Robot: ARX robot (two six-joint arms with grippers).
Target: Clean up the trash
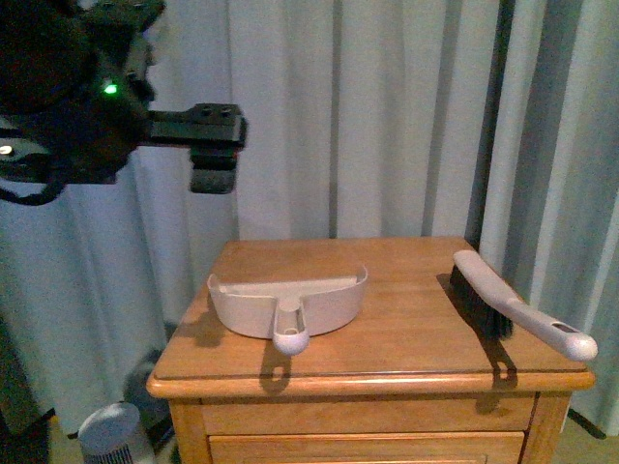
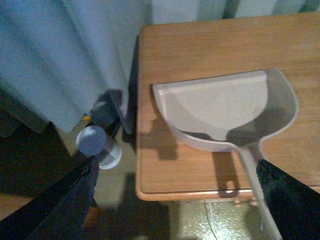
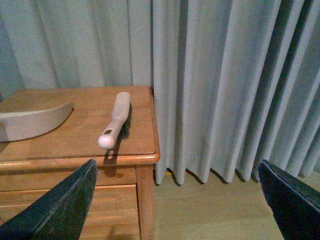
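— Wooden cabinet first: what lies on its top?
— A beige dustpan on the left half. Its handle points to the robot and its mouth to the grey curtain. A brush with dark bristles lies on the right half, well apart from the dustpan, with the end of its pale handle near the front right corner.
— And the trash?
— It does not show in any view, so I cannot tell where it is.
— The claws?
— The left gripper hangs high near the cabinet's left edge, fingers spread wide, holding nothing. The right gripper is also spread wide with nothing in it, beside the cabinet's right side.
— Something on the floor?
— A round grey-white device stands left of the cabinet, close to the curtain.
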